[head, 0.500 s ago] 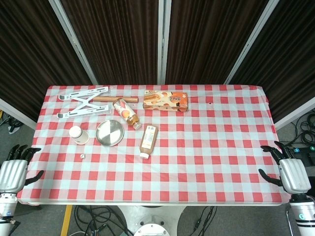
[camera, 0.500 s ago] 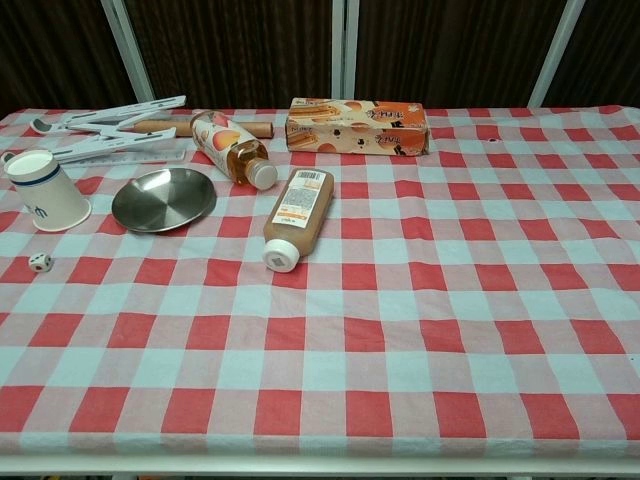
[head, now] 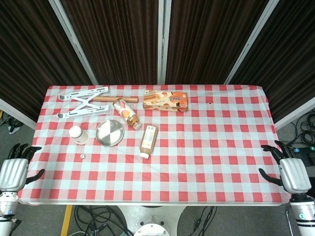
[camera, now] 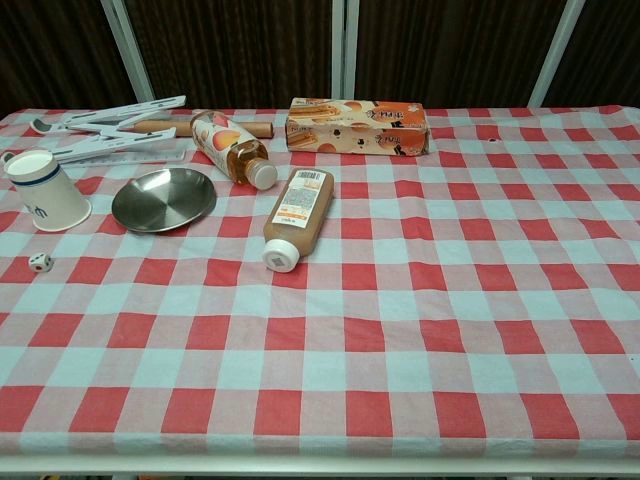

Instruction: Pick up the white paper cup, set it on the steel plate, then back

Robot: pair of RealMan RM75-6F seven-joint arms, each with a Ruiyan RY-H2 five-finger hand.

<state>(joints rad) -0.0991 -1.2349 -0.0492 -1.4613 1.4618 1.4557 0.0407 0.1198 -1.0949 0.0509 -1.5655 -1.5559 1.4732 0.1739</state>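
Nearest, at the table's (head: 221,162) near corners, the left hand (head: 12,172) and the right hand (head: 291,172) hang just off the edge, fingers spread and holding nothing; only the head view shows them. Compared with half a second before, the left hand has hardly moved and the right is unmoved, so no reach has begun. Nothing on the table has shifted. Farther in, at the left, a small die (camera: 40,262) lies near the upright cup (camera: 38,199), which stands just left of the plate (camera: 163,199), apart from it. A brown bottle (camera: 294,216) lies right of the plate; beyond are a second bottle (camera: 232,148), a white rack (camera: 100,128) and a snack box (camera: 357,125). The task is judged unstarted; the left hand is the nearer to the cup.
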